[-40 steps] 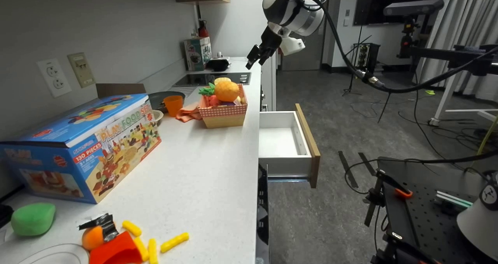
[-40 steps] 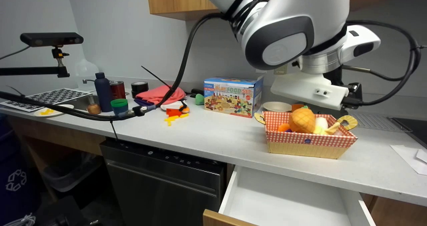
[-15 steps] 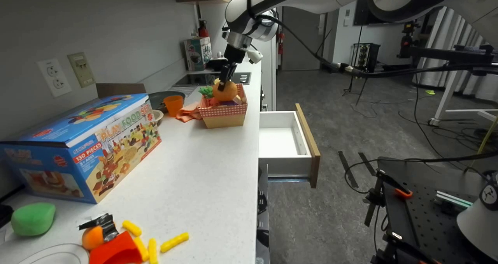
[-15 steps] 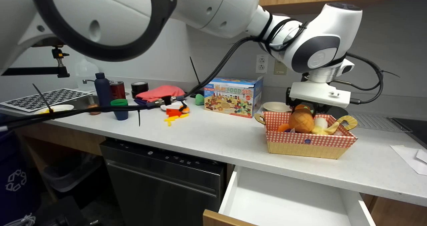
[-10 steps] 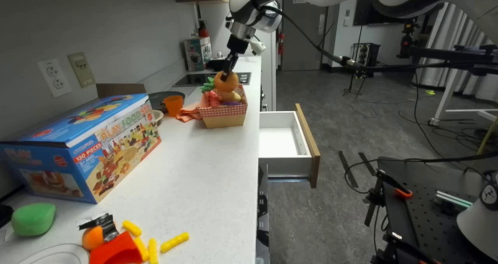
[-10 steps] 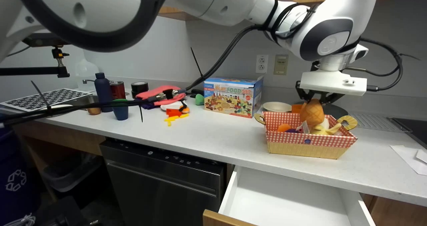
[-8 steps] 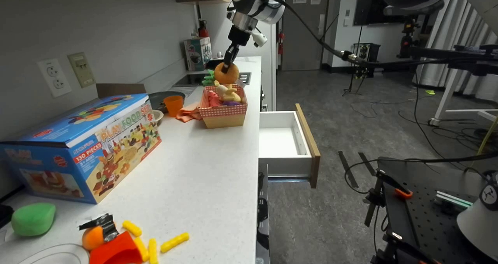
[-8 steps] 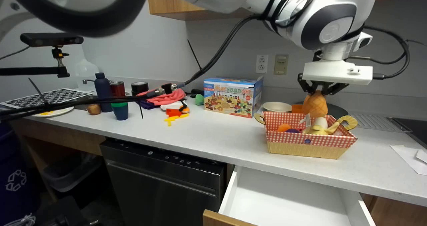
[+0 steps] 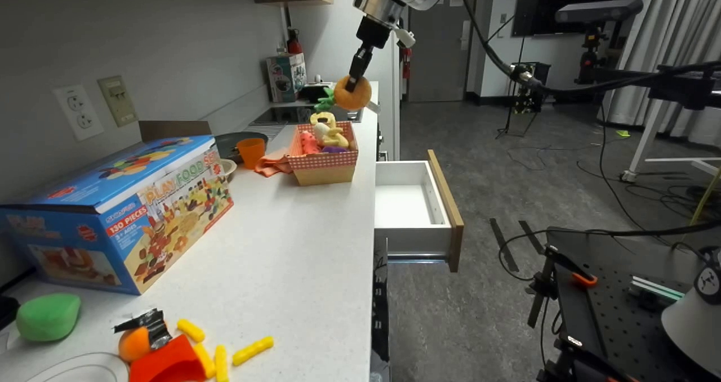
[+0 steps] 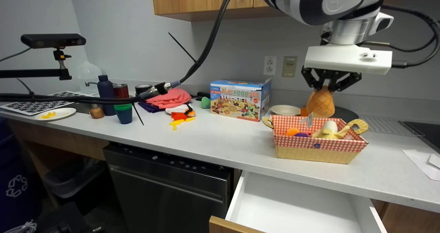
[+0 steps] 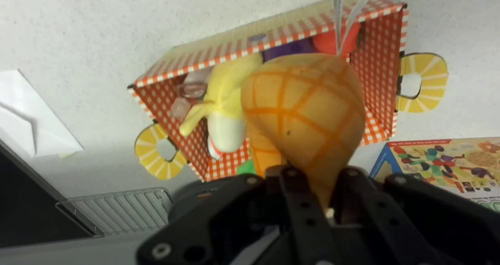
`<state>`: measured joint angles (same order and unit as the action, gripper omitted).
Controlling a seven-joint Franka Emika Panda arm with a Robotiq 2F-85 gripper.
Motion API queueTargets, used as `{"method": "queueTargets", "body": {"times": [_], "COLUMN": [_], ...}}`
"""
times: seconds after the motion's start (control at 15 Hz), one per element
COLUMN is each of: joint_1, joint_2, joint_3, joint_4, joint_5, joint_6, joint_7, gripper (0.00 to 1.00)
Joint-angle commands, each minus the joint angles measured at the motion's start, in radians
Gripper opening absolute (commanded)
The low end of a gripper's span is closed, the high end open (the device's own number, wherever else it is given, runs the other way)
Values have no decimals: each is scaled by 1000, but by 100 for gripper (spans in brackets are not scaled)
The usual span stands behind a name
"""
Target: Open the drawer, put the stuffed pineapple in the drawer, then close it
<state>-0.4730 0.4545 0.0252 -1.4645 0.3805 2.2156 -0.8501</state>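
My gripper [image 10: 323, 87] is shut on the stuffed pineapple [image 10: 320, 104], pinching the top of its orange, cross-lined body. In an exterior view the pineapple [image 9: 352, 96] hangs above and behind the checked basket, its green leaves [image 9: 325, 100] pointing toward the wall and a white tag dangling. Seen from the wrist, the pineapple [image 11: 304, 104] bulges out past the fingertips and covers part of the basket. The drawer [image 9: 410, 199] stands pulled out below the counter edge, with a bare white interior and a wood-coloured front [image 9: 445, 207].
The red-checked basket [image 10: 316, 156] holds several other toy foods. A play food box [image 10: 237, 100] and a bowl [image 10: 285, 110] stand toward the wall. The counter edge [image 10: 240, 161] overhangs the drawer. A thick cable [image 10: 213, 33] trails from the arm.
My gripper came down into the basket, closed on the stuffed pineapple and lifted it up out, most recently rising and drifting away from the wall. The drawer has stayed pulled out.
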Motion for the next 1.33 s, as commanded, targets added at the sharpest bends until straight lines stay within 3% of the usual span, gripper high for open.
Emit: {"method": "queueTargets", "body": {"times": [0.0, 0.53, 0.8, 1.27], "joint_1": [-9, 51, 123, 188], "joint_2": [-117, -307, -337, -310], "joint_3": [-29, -83, -125, -125], "joint_4": [-233, -670, -817, -914], "joint_5": [79, 222, 133, 54], "joint_6": [76, 194, 301, 434], "joint_7": [-35, 9, 130, 354], "gripper": [4, 4, 4, 4]}}
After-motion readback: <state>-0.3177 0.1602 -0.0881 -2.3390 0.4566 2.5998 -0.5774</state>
